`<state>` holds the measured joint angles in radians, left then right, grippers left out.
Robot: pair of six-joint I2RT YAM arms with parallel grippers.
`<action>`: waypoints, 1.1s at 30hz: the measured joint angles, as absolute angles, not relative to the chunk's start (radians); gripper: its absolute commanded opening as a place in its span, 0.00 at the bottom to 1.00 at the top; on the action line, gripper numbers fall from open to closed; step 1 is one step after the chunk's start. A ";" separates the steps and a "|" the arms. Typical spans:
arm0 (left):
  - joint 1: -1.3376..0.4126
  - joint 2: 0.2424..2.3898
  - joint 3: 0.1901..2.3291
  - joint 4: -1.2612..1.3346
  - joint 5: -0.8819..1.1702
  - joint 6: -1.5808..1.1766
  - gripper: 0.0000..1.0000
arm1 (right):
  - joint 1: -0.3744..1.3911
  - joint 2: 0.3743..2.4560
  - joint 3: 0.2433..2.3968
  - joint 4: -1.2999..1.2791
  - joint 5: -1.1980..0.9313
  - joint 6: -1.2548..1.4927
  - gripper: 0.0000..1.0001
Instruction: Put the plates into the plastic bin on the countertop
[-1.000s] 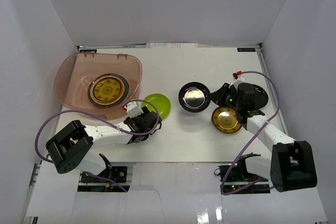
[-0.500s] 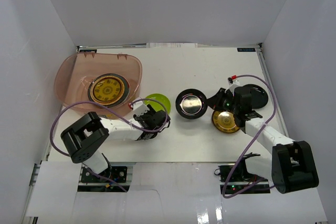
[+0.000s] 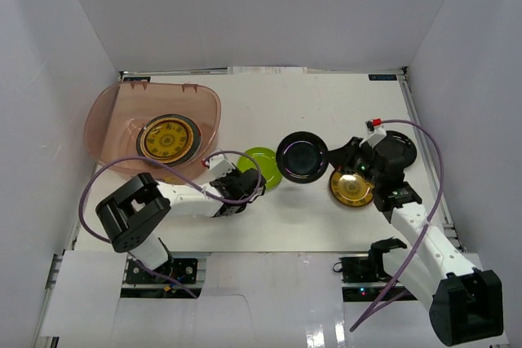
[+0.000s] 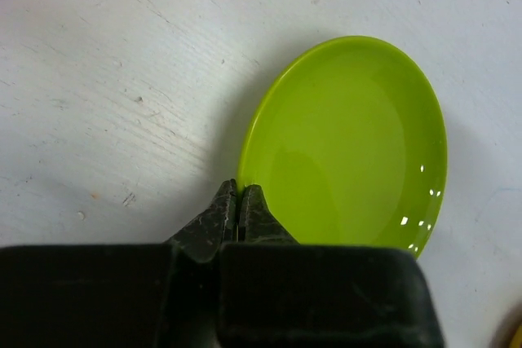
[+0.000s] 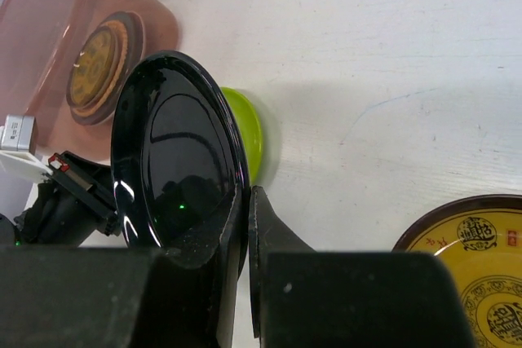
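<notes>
While the plastic bin point(image 3: 104, 124) stands at the far-left corner of the countertop point(image 3: 326, 103), a gold patterned plate point(image 3: 167, 138) lies flat inside it, with a darker rim showing beneath. White walls point(image 3: 245, 14) close in the counter on three sides.

Outside the bin:
- lime green plate point(image 4: 351, 144), on the counter near the bin's near-right corner
- black plate point(image 5: 175, 160), held up near the middle of the table
- gold plate point(image 3: 351, 187), flat, just beside the right arm
- second black plate point(image 3: 405, 146), beyond the gold one and partly hidden by the right arm

Obstruction: the lime green plate and the left gripper point(image 4: 239, 201) both lie between the held black plate and the bin. In the right wrist view the black plate covers part of the lime green plate. Cannot tell whether the two touch.

Writing: the gold plate carries dark medallions with characters, too small to read. A small blue label point(image 3: 382, 77) at the counter's far-right edge is illegible.

Fingers:
- Left: nearly closed. The tips are at the near rim of the lime green plate and touch it. The plate's rim shows between them.
- Right gripper point(image 5: 245, 201): drawn in narrow on the near rim of the black plate, one finger on each face. The plate is held nearly level.
</notes>
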<state>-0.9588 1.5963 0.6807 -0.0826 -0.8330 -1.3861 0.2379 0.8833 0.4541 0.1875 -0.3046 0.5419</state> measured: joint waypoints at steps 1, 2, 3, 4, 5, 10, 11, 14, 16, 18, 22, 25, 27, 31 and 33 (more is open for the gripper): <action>-0.960 1.586 0.677 -0.082 -0.825 -1.375 0.00 | 0.238 0.864 0.454 0.172 -0.297 0.542 0.08; -0.963 1.568 0.673 -0.083 -0.819 -1.362 0.00 | 0.238 0.844 0.454 0.157 -0.290 0.540 0.08; -0.966 1.544 0.666 -0.083 -0.813 -1.345 0.00 | 0.238 0.823 0.454 0.140 -0.283 0.539 0.08; -0.971 1.511 0.659 -0.089 -0.806 -1.325 0.00 | 0.238 0.801 0.455 0.123 -0.277 0.538 0.08; -0.976 1.475 0.652 -0.098 -0.796 -1.296 0.00 | 0.238 0.781 0.456 0.104 -0.271 0.538 0.08; -0.986 1.242 0.635 -0.131 -0.760 -1.132 0.00 | 0.238 0.706 0.508 -0.004 -0.240 0.524 0.08; -0.984 1.177 0.640 -0.130 -0.759 -1.086 0.00 | 0.238 0.692 0.519 -0.020 -0.234 0.520 0.08; -0.962 1.052 0.702 -0.134 -0.754 -0.988 0.00 | 0.238 0.657 0.542 -0.038 -0.234 0.521 0.08; -0.930 0.995 0.770 -0.131 -0.754 -0.918 0.00 | 0.238 0.641 0.550 -0.053 -0.233 0.521 0.08; -0.886 0.957 0.841 -0.130 -0.758 -0.852 0.00 | 0.238 0.640 0.555 -0.060 -0.234 0.521 0.08; -0.688 0.904 0.923 -0.141 -0.716 -0.758 0.00 | 0.238 0.675 0.561 -0.066 -0.254 0.521 0.08; -0.409 0.914 0.931 -0.178 -0.590 -0.731 0.00 | 0.248 0.723 0.561 -0.062 -0.279 0.525 0.08; -0.236 0.951 0.918 -0.198 -0.503 -0.729 0.00 | 0.279 0.767 0.570 -0.057 -0.282 0.528 0.08; -0.018 1.031 0.871 -0.242 -0.364 -0.730 0.00 | 0.404 0.859 0.623 -0.046 -0.258 0.527 0.08; 0.057 1.072 0.855 -0.260 -0.297 -0.733 0.00 | 0.473 0.910 0.662 -0.027 -0.242 0.527 0.08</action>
